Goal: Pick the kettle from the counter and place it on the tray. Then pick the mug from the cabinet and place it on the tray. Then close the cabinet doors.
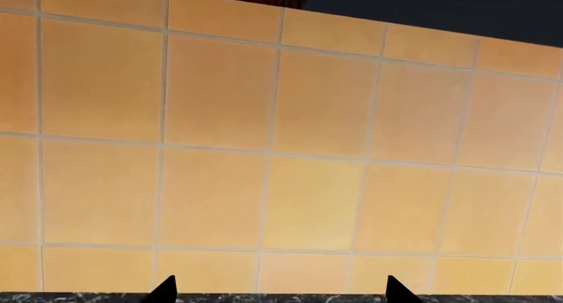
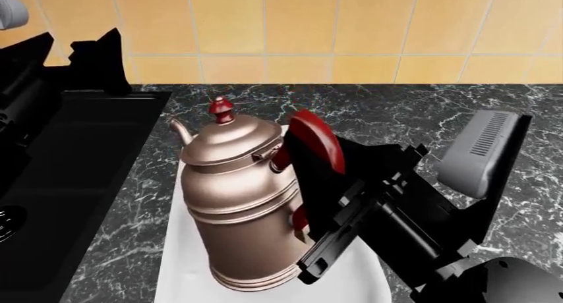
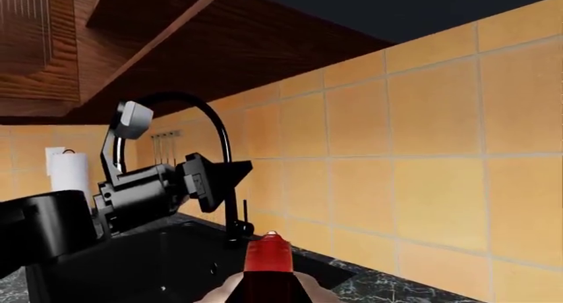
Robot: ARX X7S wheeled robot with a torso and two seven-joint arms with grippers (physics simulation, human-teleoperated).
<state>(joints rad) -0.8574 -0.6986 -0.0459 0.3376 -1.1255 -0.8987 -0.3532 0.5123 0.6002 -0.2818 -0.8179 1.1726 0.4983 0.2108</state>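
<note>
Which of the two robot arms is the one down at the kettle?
The right arm: its tool is at the kettle by the red handle, over the tray. The left tool hangs over the sink, holding nothing.

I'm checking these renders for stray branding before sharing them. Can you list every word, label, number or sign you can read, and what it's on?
None: no readable text in any view.
The kettle, tray, counter and wall tiles are all unmarked.
The grey casing on the right arm carries only ribbed slots, no lettering.
The white roll by the far wall is blank.
</note>
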